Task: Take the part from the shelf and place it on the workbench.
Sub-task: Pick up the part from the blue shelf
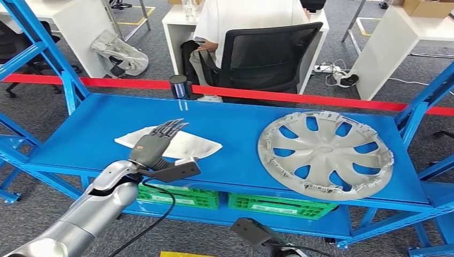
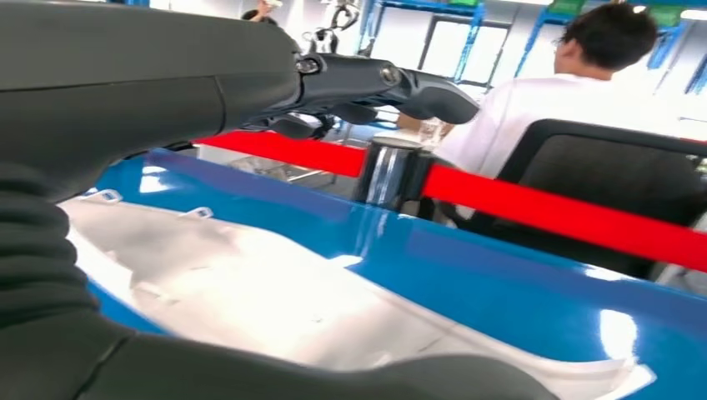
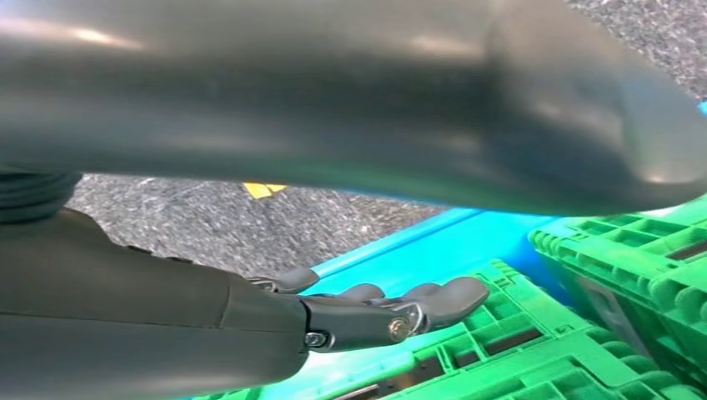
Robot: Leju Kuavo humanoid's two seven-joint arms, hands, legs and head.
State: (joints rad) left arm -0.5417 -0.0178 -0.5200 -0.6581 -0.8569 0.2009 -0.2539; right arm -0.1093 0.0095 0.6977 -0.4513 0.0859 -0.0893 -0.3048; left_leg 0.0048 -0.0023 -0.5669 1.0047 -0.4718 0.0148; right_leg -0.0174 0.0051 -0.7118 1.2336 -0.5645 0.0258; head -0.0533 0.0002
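Two things lie on the blue shelf — a flat white part toward the left and a grey wheel cover to the right, well apart from each other. The left hand hovers over the near edge of the white part with its fingers stretched out straight and close together, pointing away toward the far side; it holds nothing, and whether the palm touches the part cannot be told. From the left wrist view the white part spreads just under the hand, glossy and pale against the blue surface, with the dark fingers reaching out above it. Beyond the far edge of the shelf runs a red barrier tape carried on a dark post, and behind it a person in a white shirt sits in a black mesh chair at a white desk. Blue uprights frame the shelf at both ends. Below the shelf's near edge sit green crates — the right hand hangs low beside them, its fingers lying loosely together and gripping nothing, over grey speckled floor.
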